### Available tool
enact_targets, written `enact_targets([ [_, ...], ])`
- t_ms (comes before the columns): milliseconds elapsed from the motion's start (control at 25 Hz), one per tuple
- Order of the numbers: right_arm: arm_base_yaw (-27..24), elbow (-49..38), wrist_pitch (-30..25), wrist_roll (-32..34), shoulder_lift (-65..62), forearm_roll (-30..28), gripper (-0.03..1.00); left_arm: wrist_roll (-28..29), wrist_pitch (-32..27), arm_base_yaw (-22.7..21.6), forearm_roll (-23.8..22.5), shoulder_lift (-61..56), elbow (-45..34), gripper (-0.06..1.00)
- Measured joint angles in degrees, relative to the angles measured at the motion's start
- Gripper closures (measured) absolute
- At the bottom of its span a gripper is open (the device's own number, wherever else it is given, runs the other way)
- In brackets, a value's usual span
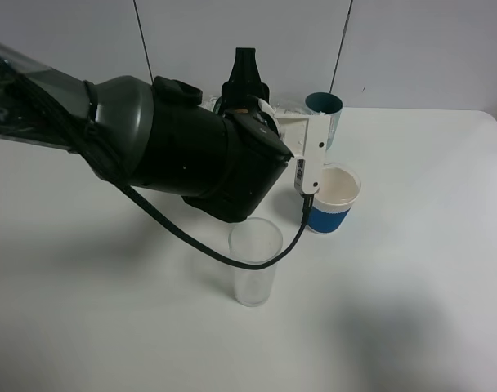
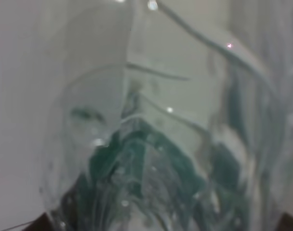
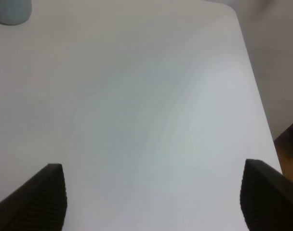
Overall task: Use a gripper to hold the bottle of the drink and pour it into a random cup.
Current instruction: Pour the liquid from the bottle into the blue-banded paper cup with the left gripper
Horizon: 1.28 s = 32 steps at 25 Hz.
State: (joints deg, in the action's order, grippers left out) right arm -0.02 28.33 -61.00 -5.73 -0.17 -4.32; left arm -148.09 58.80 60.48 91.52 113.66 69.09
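Clear glass, tall and plain: tall clear glass, nearest the high camera, upright on the white table, apparently empty. Not the task's vessel.

Black cable: hangs in a loop from the left arm, passing just in front of the glass rim.

Cup: short, white over a wide blue band, cream inside, upright, just beyond and to the right of the glass. The white bracket hangs at its left rim.

Left gripper: dark fingers pointing away from the camera, clamped tight on the bottle.

Bottle of the drink: clear thin plastic with a green label, filling the left wrist view. The arm largely hides it in the high view, so whether its mouth is over the cup, and how much drink it holds, cannot be told.
- Handling, as judged: light, soft-walled and slick, and the creases suggest it gives under pressure.
- Best hold is mid-body on the label, not the narrow neck. A hard squeeze could force drink out early.

Teal cup: plain, upright, at the far table edge behind the bracket.

Right gripper: fingers wide apart, empty, over bare table.
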Motion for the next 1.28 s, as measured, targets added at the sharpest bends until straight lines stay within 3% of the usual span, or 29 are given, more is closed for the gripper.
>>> enact_targets([
  [1280, 0.0, 0.0, 0.0, 0.0, 0.0, 0.0, 0.23, -3.1, 0.1, 0.0, -1.1, 0.8, 2.7, 0.48],
])
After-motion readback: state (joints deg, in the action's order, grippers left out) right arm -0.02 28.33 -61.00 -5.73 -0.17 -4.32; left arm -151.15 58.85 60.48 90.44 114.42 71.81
